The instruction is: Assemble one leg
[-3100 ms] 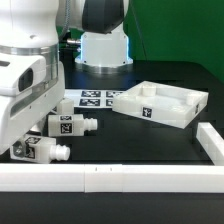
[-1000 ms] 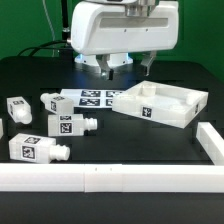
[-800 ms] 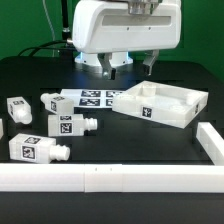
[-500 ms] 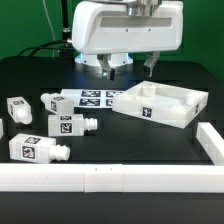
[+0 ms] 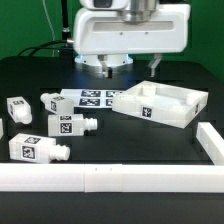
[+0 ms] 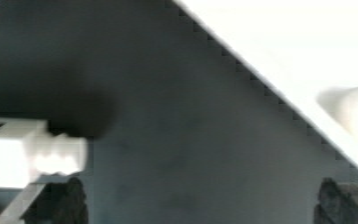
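Several legs lie on the black table at the exterior view's left: small white tagged blocks with round pegs, such as one leg (image 5: 68,125), another (image 5: 35,150) and a third (image 5: 18,108). My gripper (image 5: 130,65) hangs open and empty above the middle of the table, between the legs and the white panel, and apart from every leg. In the wrist view my gripper (image 6: 197,205) shows two dark fingertips (image 6: 51,200) set wide apart with nothing between them. A leg's peg end (image 6: 34,155) lies below, beside the large white panel (image 6: 291,60).
The large white square panel (image 5: 160,103) with raised rim lies at the exterior view's right. A white rail (image 5: 100,178) runs along the front, and another rail piece (image 5: 212,140) stands at the right. A round socket (image 6: 357,112) shows on the panel in the wrist view.
The arm has swung from the left, near the legs, to above the middle of the table. In the last half second it rose a little. The legs have not moved.
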`<action>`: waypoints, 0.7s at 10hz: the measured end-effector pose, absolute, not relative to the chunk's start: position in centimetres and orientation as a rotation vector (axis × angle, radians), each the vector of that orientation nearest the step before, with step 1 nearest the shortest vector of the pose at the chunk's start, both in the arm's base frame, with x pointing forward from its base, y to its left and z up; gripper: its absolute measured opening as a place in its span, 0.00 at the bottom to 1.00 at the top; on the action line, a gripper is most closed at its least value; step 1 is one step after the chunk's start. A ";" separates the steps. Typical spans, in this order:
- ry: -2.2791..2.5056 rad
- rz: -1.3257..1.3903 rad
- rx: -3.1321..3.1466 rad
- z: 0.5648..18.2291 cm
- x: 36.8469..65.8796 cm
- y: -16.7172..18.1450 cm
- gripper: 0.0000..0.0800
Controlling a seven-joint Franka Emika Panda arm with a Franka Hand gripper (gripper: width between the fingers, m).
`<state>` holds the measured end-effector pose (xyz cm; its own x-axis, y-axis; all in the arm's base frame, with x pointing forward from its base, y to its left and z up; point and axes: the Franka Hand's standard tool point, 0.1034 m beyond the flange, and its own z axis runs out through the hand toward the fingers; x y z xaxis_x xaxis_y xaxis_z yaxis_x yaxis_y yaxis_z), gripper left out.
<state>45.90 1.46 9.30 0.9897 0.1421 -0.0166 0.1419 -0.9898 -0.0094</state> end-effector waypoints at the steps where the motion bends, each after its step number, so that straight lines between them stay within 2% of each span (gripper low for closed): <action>1: -0.238 0.027 -3.124 9.3 45.9 1.7 0.81; 3: -0.215 0.022 -3.126 9.3 45.8 1.7 0.81; 6: 0.285 0.047 -3.125 7.5 39.1 4.0 0.81; 7: 0.303 0.045 -3.115 7.3 38.8 4.4 0.81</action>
<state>38.84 4.44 7.28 0.9808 -0.1927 -0.0296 -0.1931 -0.9811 -0.0089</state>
